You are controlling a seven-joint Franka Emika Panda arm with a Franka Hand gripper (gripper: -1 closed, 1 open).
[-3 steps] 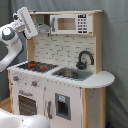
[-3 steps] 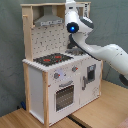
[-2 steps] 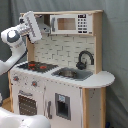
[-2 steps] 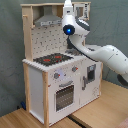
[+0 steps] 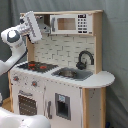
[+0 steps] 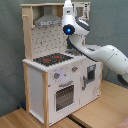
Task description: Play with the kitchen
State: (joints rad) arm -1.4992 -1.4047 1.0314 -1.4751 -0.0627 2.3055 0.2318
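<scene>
High beside the kitchen's (image 5: 65,75) grey hood (image 6: 47,20), above its hob (image 5: 36,65), the arm's gripper (image 5: 31,26) hovers, seemingly exploring the upper shelf; whether it is parted cannot be told.

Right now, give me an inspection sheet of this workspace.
Surface: wooden tabletop under the toy.
Job's things: tall white-and-pale-wood toy kitchen; black-red hob, black tap, metal sink, windowed oven door, grey hood.
Clutter: nothing seen.
Claw: white robot arm's claw raised beside the hood, touching nothing I can see.
Cables: nothing seen.
Surroundings: grey curtain backdrop.
</scene>
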